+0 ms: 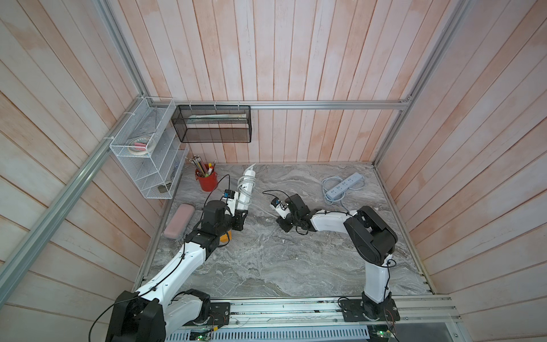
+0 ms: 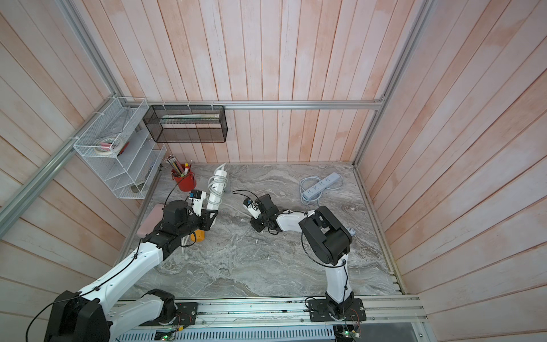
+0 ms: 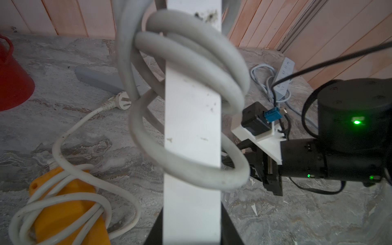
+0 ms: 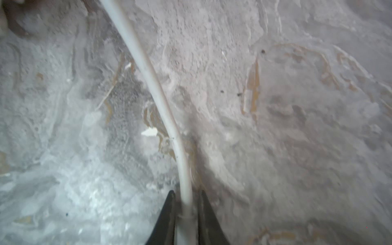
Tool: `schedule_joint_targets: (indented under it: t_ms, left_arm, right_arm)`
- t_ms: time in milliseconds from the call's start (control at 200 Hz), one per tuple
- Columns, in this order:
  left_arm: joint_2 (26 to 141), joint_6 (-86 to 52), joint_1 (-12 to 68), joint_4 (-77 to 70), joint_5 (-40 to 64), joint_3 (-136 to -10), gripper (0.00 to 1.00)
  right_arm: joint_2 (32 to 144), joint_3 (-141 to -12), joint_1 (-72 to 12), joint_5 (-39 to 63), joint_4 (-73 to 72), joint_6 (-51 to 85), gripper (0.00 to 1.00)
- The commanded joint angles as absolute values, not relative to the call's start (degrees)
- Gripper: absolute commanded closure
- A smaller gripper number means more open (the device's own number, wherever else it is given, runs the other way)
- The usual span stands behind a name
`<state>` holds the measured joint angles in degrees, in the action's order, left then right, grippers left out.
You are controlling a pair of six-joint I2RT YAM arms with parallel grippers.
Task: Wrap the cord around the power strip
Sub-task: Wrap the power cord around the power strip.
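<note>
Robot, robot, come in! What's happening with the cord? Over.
Left fingers hold power strip raised. Right fingers pinch cord low, partly wound. Orange strip lies nearby.

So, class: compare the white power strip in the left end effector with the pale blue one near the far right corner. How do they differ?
The white power strip is lifted and tilted in the left end effector; the blue power strip lies flat on the table. The white cord loops around its strip's body; the blue cord lies in loose loops by its strip. Both are long multi-socket bars.
</note>
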<state>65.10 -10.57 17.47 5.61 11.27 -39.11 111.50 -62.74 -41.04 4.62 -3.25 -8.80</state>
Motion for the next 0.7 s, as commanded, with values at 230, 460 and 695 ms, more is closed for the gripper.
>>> schedule_joint_targets:
  t_ms: [230,460,695]
  left_arm:
    - [77.04,-5.06,16.59,11.12,2.71,-49.58,1.0]
    - [85.84,2.73,21.0,22.91,7.06,-56.43,1.0]
    - [89.77,14.32,32.04,34.54,21.89,-59.57,1.0]
  right_arm:
    - [95.63,-54.86,-46.53,-37.92,4.23,-17.85,1.0]
    - [85.29,-52.97,-49.38,-47.45,-15.86,-41.93,1.0]
    - [84.85,-64.54,-47.71,-33.16,-17.93,-48.78,1.0]
